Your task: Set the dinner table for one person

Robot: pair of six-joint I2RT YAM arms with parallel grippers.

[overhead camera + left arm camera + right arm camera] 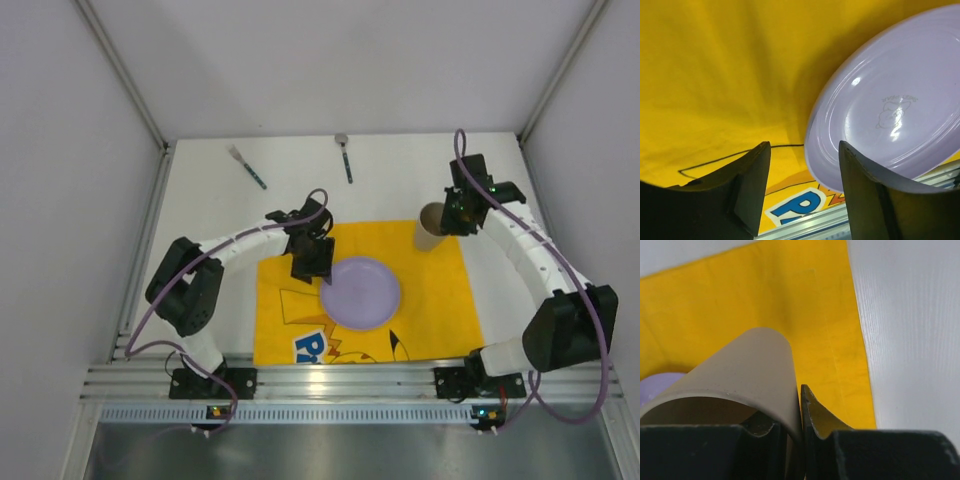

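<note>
A lilac plate lies on the yellow cartoon-print mat spread on the white dinner table. My left gripper hovers open over the plate's left rim, its jaws apart and holding nothing. Above the mat's far right corner a beige cup is held in the air. My right gripper is shut on the cup's wall, one finger inside and one outside. A fork and a spoon with teal handles lie at the back of the table.
White walls enclose the table on three sides. An aluminium rail carrying both arm bases runs along the near edge, just below the mat. Bare white tabletop shows to the right of the mat.
</note>
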